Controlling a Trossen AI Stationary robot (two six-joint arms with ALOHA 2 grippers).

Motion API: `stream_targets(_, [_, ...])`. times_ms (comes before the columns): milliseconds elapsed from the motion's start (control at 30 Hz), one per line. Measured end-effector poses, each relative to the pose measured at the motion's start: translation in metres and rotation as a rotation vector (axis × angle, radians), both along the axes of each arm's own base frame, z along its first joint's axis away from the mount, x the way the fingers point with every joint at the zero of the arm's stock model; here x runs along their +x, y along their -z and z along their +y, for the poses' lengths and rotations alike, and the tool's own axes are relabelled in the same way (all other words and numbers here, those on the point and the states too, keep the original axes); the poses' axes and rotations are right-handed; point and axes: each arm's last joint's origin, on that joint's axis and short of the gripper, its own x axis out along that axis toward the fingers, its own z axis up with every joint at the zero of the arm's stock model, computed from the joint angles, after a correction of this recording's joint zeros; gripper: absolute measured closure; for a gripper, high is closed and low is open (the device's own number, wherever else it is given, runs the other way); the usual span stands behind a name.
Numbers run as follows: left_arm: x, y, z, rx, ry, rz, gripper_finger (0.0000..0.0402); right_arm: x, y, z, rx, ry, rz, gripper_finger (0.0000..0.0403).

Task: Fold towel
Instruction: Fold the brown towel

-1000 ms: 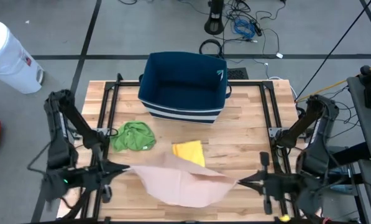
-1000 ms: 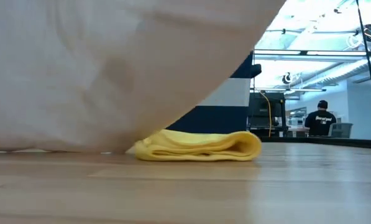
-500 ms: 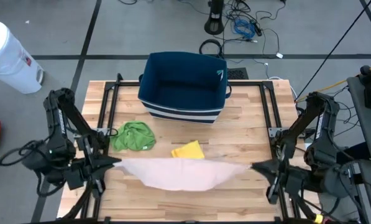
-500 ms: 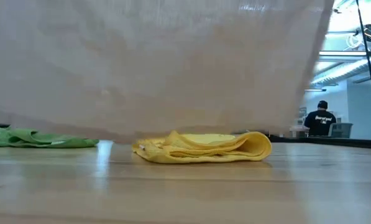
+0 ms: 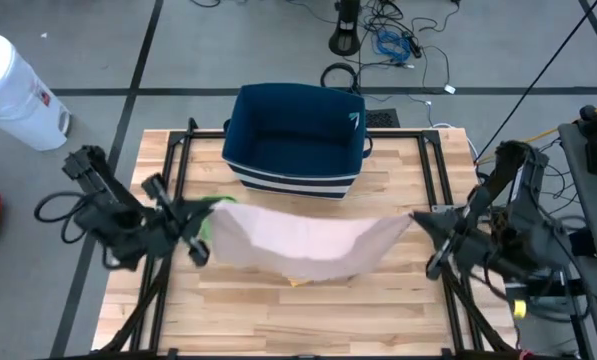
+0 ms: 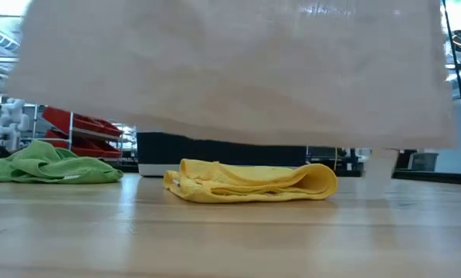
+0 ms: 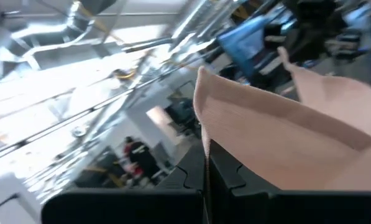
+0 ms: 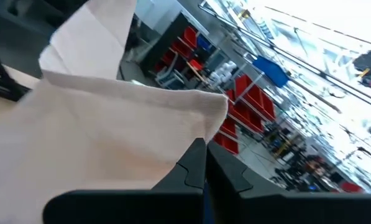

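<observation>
Towel (image 5: 298, 242) hangs stretched between your two grippers, clear of the table (image 5: 378, 300): the left gripper (image 5: 200, 232) is clamped on one corner, the right gripper (image 5: 418, 222) on the opposite corner, and the cloth sags between them. Under its lower edge you can see a folded yellow cloth (image 6: 249, 181), a green cloth (image 6: 49, 164) off to the left side, and beyond them the dark blue basket (image 5: 296, 140).
</observation>
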Motion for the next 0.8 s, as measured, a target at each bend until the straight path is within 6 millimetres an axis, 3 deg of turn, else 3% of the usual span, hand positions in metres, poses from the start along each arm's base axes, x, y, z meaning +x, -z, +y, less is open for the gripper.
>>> stream_targets(233, [0.008, -0.009, 0.04, 0.015, -0.162, -0.04, 0.0401, -0.006, -0.01, -0.038, -0.014, 0.05, 0.005, 0.0403])
stream_targets(433, [0.004, -0.009, 0.042, -0.031, -0.114, -0.058, 0.0401, -0.016, -0.017, -0.051, 0.006, -0.029, -0.018, 0.0403])
stream_targets(567, [0.008, 0.016, 0.024, -0.09, 0.027, 0.092, 0.0401, -0.022, -0.005, -0.043, 0.083, -0.261, -0.019, 0.0403])
stream_targets(700, [0.008, 0.055, 0.01, -0.216, 0.116, 0.295, 0.0401, -0.022, 0.025, -0.035, 0.299, -0.428, 0.108, 0.0403])
stream_targets(800, [0.002, 0.072, 0.001, -0.344, 0.159, 0.358, 0.0401, -0.018, 0.052, -0.019, 0.433, -0.448, 0.205, 0.0403])
